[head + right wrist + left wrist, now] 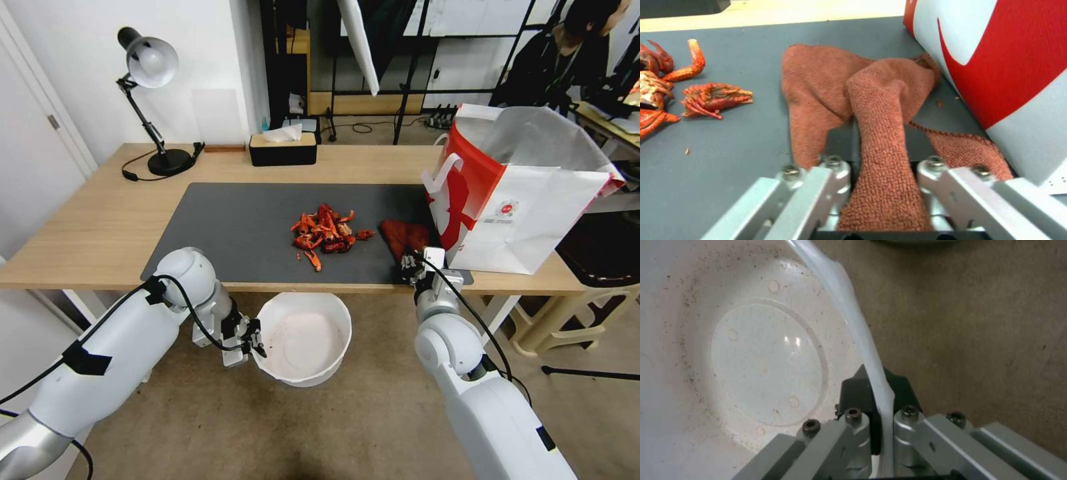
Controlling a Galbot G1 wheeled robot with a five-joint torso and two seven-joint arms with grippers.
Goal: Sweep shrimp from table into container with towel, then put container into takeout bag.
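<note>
My left hand [257,341] pinches bowl [305,337] rim below table [100,227] edge; right hand [412,263] clamps towel [405,237]. Risk: shrimp [325,231] scatter past bowl if sweep runs crooked.

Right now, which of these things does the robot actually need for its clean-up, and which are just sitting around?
In use:
shrimp piled on the table's mat
towel, pinched by the right gripper
container, held by its rim below the table edge by the left gripper
takeout bag, standing open on the table

Just lying about:
desk lamp
tissue box
</note>
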